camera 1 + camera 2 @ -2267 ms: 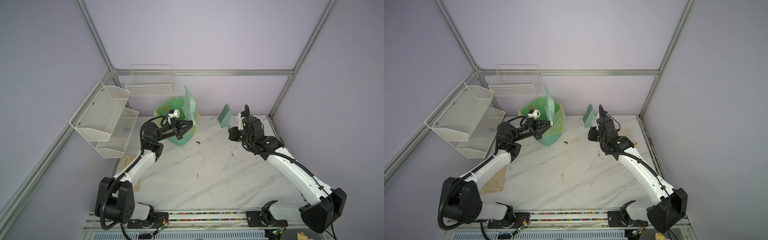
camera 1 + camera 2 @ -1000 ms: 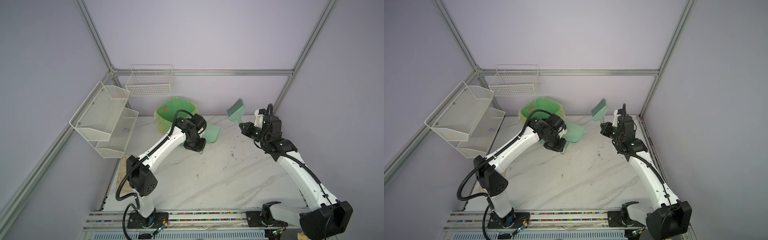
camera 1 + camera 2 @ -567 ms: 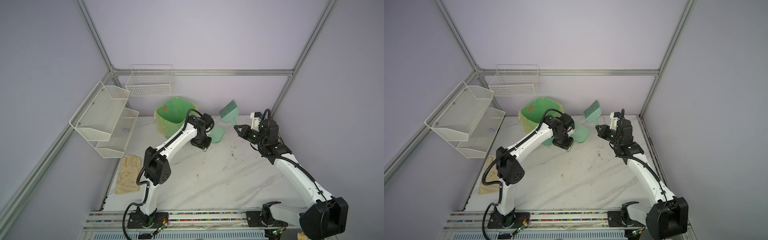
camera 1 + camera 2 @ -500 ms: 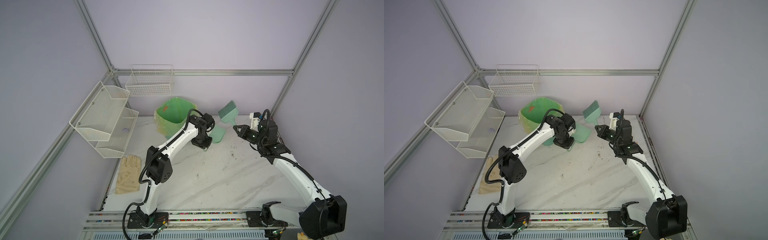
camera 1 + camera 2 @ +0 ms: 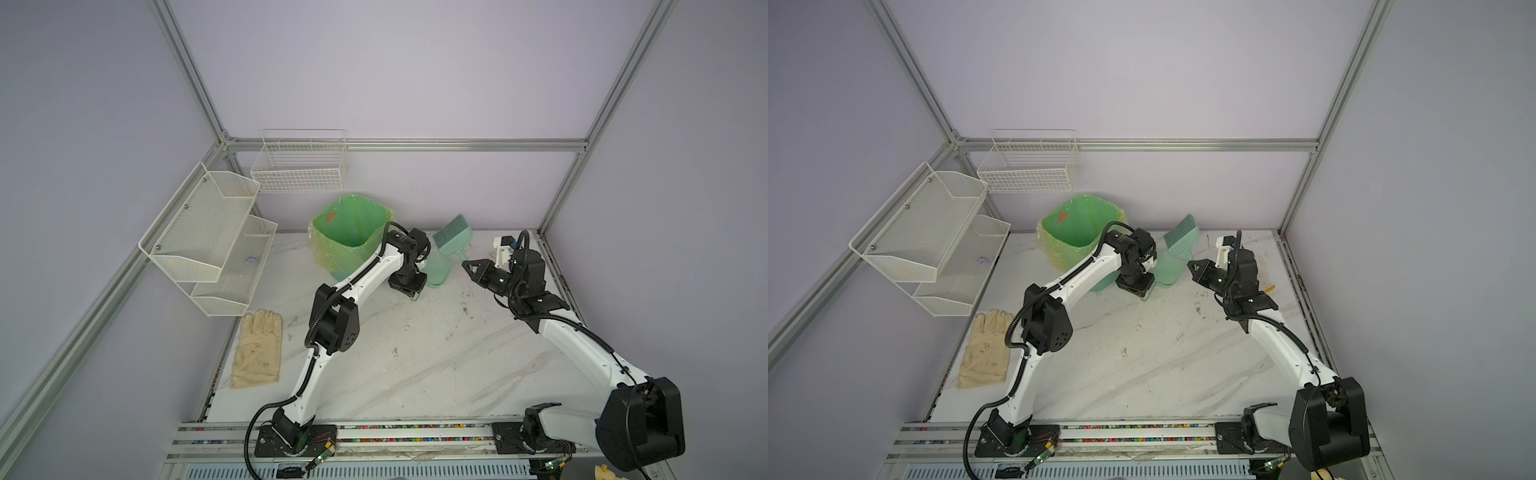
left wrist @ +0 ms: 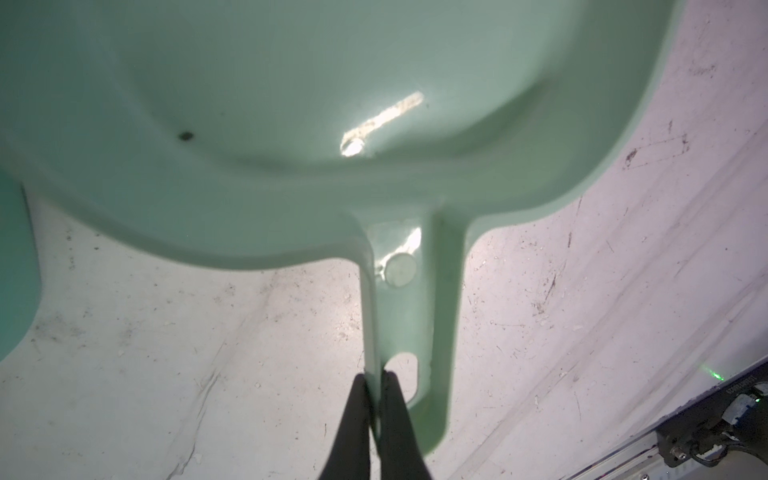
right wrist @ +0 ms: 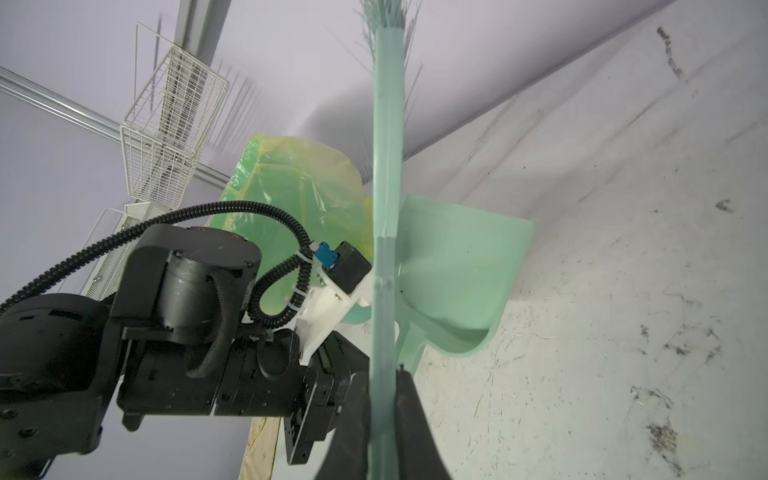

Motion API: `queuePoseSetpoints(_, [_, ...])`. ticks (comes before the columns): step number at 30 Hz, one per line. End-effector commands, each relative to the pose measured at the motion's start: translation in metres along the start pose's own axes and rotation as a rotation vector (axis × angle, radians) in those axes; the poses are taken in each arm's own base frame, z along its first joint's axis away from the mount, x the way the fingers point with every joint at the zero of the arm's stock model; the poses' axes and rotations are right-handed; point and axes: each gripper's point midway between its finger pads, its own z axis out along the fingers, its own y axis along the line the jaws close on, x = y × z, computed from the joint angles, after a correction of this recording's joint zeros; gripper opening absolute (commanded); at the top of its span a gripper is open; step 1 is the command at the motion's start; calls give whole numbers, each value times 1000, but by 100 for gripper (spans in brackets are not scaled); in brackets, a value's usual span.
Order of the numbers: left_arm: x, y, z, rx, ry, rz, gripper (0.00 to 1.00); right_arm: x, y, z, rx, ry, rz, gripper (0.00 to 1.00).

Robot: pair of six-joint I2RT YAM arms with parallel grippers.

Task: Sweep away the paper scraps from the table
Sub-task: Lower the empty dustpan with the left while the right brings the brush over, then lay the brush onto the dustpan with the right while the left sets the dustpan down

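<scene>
No paper scraps show on the white marble table (image 5: 436, 353) or in the pale green dustpan (image 5: 438, 272) (image 6: 374, 104). The dustpan sits low at the back of the table, right of the bin. My left gripper (image 5: 415, 293) (image 6: 375, 376) is shut on one rail of the dustpan's handle. My right gripper (image 5: 465, 264) (image 7: 382, 374) is shut on the handle of the green brush (image 5: 453, 239) (image 7: 386, 166). The brush points its bristles up toward the back wall, just right of the dustpan. A small dark speck (image 6: 185, 135) lies inside the pan.
A green-lined bin (image 5: 353, 232) stands at the back, touching the left arm's side. Beige gloves (image 5: 257, 349) lie at the left edge. Wire shelves (image 5: 208, 237) and a basket (image 5: 299, 166) hang on the left and back walls. Dark scuffs mark the table.
The dustpan came down from its upright tilt over the bin to a low spot beside it. The brush swung from upright to leaning left next to the pan. Both grips held.
</scene>
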Motion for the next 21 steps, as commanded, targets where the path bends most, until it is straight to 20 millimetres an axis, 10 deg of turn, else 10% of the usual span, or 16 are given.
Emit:
queuePoseSetpoints(1, [-32, -12, -24, 70, -131, 41, 0, -2, 3, -5, -39, -36, 29, 0])
queuePoseSetpoints(21, [-43, -9, 22, 143, -107, 7, 0, 39, -50, 37, -35, 43, 220, 0])
